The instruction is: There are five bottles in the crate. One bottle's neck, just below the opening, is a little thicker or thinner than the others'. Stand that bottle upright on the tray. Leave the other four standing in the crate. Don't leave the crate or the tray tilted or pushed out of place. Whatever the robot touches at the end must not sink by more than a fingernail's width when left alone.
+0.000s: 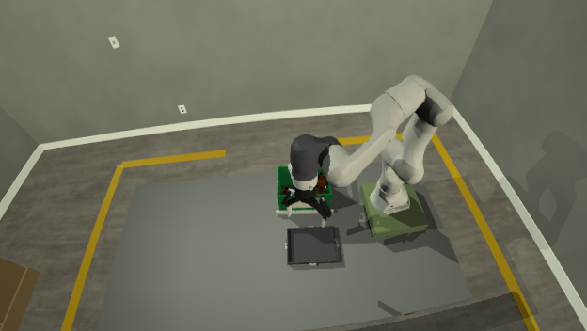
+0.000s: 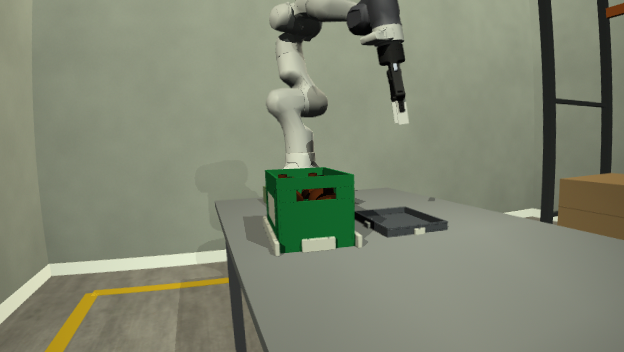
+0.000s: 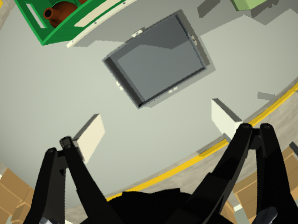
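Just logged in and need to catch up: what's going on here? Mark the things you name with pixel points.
The robot arm is holding nothing: its gripper (image 1: 307,220) (image 2: 401,123) (image 3: 155,116) hangs wide open above the table. The brown bottles (image 1: 322,181) (image 3: 63,13) are in the green crate (image 1: 281,178) (image 2: 315,220) (image 3: 45,36), and the dark tray (image 1: 314,245) (image 2: 406,219) (image 3: 162,62) beside it has no bottle on it. So the odd-necked bottle is still to be moved.
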{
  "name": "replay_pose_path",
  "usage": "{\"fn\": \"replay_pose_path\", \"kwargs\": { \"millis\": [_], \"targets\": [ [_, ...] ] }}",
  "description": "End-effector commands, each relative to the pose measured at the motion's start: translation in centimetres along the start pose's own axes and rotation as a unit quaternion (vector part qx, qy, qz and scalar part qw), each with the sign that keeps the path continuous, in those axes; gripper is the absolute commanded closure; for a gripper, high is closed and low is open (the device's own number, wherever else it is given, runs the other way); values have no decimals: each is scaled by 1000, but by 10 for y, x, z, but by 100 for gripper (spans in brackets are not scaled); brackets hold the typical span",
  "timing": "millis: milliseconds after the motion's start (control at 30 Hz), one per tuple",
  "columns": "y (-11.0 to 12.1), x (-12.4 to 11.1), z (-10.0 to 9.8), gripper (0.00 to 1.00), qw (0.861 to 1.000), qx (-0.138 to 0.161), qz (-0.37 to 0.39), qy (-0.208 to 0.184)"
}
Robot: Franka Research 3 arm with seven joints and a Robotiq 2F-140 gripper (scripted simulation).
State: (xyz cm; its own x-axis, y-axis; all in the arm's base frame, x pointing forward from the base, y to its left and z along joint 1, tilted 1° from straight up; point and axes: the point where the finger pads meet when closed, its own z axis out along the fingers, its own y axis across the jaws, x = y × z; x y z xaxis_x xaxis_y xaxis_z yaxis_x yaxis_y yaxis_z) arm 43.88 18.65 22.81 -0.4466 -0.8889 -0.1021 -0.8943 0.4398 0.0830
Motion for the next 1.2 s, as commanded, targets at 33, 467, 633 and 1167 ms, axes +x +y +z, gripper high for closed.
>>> {"fn": "replay_pose_path", "kwargs": {
  "millis": [33,467,633,1167],
  "targets": [
    [0,0,0,0,1000,0,0,0],
    [0,0,0,0,1000,0,0,0],
    [-29,34,0,0,1000,10,26,6],
    [-109,186,3,0,991,38,124,32]
  ]
}}
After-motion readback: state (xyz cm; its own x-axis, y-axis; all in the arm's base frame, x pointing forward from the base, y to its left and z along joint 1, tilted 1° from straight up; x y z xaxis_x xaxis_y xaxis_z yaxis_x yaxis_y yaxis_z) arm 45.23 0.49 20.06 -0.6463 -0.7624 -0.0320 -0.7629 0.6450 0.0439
